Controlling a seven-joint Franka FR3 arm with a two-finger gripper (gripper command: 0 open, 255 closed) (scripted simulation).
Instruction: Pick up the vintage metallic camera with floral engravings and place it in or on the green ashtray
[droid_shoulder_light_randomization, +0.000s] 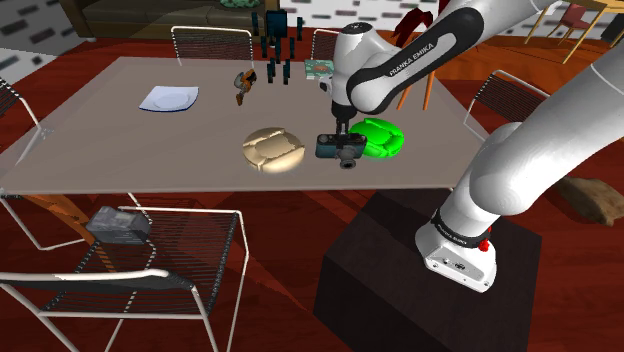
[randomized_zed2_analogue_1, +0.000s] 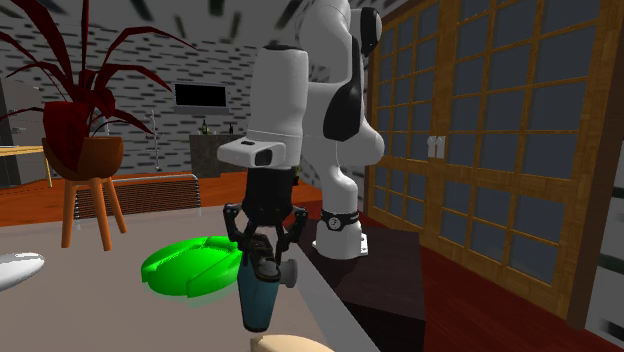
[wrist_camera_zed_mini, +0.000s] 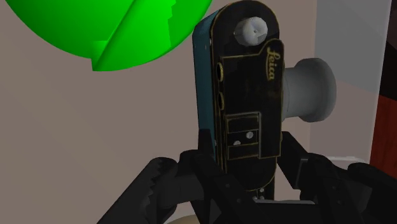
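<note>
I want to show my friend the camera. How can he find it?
Look at the big table, at the edge nearest the robot's stand. Beside the bright green ashtray, the black end effector clasps the camera. It is a small dark, teal-sided box with a grey round lens, unlike the tan round thing nearby.

The teal-and-black camera (wrist_camera_zed_mini: 245, 89) — gold-lined top plate with "Leica" script, grey lens barrel jutting from one face — stood upright, clasped from above between the fingers of the black gripper (randomized_zed2_analogue_1: 265, 240). The bright green round ashtray (droid_shoulder_light_randomization: 378, 137) lay flat just beside it, on the side away from the lens.
</note>
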